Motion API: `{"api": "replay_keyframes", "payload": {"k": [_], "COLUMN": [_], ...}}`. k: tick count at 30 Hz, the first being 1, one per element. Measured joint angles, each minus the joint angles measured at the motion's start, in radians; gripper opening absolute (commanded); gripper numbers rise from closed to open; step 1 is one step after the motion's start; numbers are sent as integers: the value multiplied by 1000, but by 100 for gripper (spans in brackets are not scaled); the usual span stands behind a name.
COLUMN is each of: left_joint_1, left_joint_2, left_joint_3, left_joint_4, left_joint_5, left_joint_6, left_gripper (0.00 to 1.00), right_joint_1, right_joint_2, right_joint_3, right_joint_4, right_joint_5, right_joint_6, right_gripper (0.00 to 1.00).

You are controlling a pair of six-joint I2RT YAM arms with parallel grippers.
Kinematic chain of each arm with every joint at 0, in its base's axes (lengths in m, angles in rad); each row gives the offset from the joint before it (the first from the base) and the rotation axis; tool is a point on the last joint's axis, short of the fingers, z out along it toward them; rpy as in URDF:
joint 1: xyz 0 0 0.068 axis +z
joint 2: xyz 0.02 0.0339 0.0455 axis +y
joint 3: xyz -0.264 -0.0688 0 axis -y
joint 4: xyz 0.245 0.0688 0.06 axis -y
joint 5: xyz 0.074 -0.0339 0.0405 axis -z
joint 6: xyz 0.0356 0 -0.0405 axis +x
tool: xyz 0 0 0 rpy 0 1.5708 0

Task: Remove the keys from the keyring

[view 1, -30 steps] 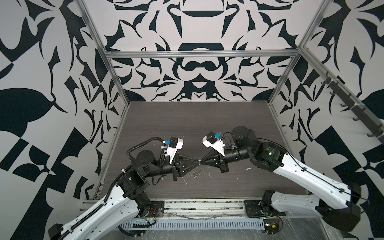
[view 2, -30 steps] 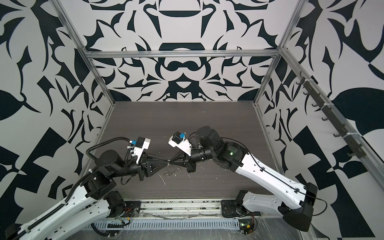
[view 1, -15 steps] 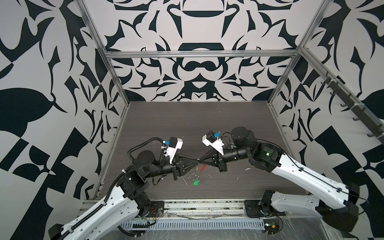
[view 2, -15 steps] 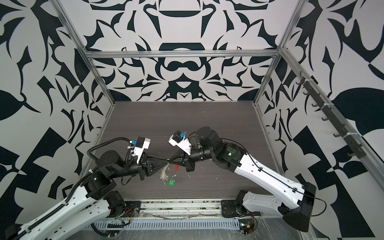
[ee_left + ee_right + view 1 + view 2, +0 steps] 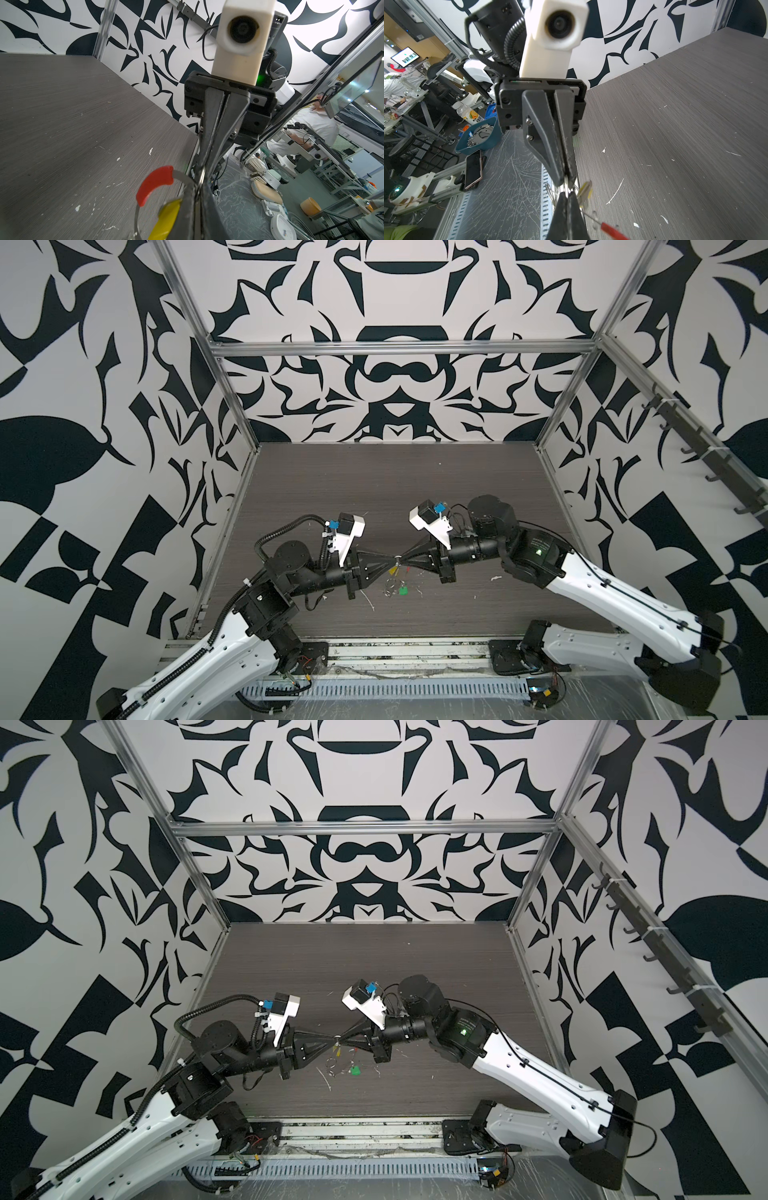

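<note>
Left gripper (image 5: 393, 559): fingers pinched together, tip-to-tip with right gripper (image 5: 403, 562) clamped on thin wire keyring with curved red plastic sleeve (image 5: 154, 185); dangled oblong yellow tag (image 5: 166, 216) beside. Green tag (image 5: 402, 591) below the gripper tips, scratched woodgrain surface (image 5: 374, 489) behind it.

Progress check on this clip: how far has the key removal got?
Done: nothing certain; the green tag shows below the grippers, whether free of the keyring is unclear. In hand: left pincer and right pincer are shut tip to tip on its wire, yellow tag hanging there. Remaining: freeing the yellow tag, and the green if it is still attached.
</note>
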Motion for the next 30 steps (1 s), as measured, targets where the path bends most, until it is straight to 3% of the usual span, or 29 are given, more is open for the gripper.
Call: {"api": "replay_keyframes", "payload": {"k": [2, 7, 13, 16, 19, 25, 30], "left_joint_1": [0, 0, -6, -10, -18, -56, -98], "left_joint_2": [-5, -13, -42, -54, -47, 10, 50], "left_joint_3": [0, 0, 12, 35, 75, 159, 187], "left_joint_4": [-7, -18, -83, -135, -183, -276, -328], "left_joint_5": [-6, -24, -88, -146, -208, -343, -425], "left_joint_6": [8, 8, 12, 16, 23, 40, 70], "left_gripper": [0, 0, 0, 0, 0, 0, 0], "right_joint_1": [0, -1, 2, -3, -3, -4, -19], "right_joint_2": [0, -6, -64, -122, -183, -205, -174], "right_joint_3": [-10, -38, -116, -171, -246, -257, -228], "right_joint_4": [17, 66, 138, 183, 266, 239, 218], "right_joint_5": [-4, 2, 68, 151, 251, 386, 346], "right_joint_6": [16, 52, 101, 133, 179, 140, 66], "right_gripper": [0, 0, 28, 34, 47, 45, 45]}}
